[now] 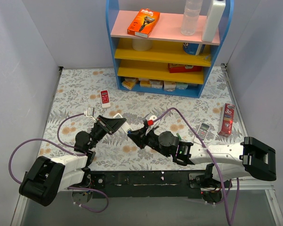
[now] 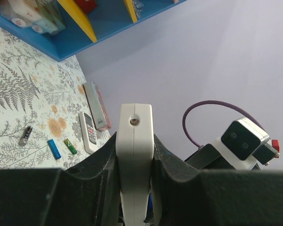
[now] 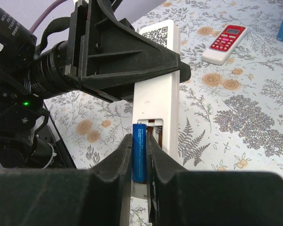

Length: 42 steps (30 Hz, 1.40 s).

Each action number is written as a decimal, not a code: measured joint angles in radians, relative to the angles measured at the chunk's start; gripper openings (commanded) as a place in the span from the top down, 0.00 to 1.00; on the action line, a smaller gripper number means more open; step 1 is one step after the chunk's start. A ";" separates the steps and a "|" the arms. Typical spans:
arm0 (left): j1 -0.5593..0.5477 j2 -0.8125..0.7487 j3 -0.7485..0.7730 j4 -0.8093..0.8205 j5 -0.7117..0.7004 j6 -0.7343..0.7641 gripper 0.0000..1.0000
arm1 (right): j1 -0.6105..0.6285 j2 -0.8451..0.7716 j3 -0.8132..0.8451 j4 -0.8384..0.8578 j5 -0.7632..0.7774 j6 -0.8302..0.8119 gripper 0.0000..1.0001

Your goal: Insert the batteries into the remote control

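The remote control is held off the table, just left of the middle and toward the near edge. Its plain white back faces up, with the battery bay open at the end nearest the right arm. It looks light and rigid, with smooth plastic that could slide in a grip, so I judge the flat front and back faces well clear of the bay the best place to hold it. That is where the left gripper has it, fingers closed firmly on both faces. A blue battery lies lengthwise over the left side of the open bay, touching it or just above it; I cannot tell which. It is small, hard and round, and likely to roll or twist if pinched off centre. The contacts in the bay are probably delicate, so it should be pressed in gently. The right gripper is closed on the battery's middle, its fingers only a battery's width apart. Three loose batteries, dark, blue and green, lie side by side on the table to the right. A red-and-white remote lies farther away, on the left.
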 measured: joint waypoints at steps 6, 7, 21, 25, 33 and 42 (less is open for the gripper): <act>-0.001 0.000 -0.004 -0.003 0.001 0.001 1.00 | -0.004 0.013 0.003 0.023 0.021 -0.006 0.85; -0.002 0.000 -0.005 -0.004 0.000 0.001 1.00 | -0.006 0.016 0.004 0.029 0.021 -0.006 0.85; -0.002 0.000 -0.012 -0.015 -0.031 0.002 1.00 | -0.016 0.060 0.008 0.078 0.010 0.011 0.77; -0.002 -0.011 -0.014 -0.016 -0.038 0.005 1.00 | -0.019 0.071 0.001 0.114 -0.005 0.030 0.72; -0.003 -0.046 -0.016 -0.023 -0.049 0.014 1.00 | -0.019 0.075 -0.017 0.179 -0.010 0.048 0.72; -0.008 -0.055 -0.017 -0.026 -0.054 0.019 1.00 | -0.019 0.075 -0.032 0.213 -0.003 0.056 0.71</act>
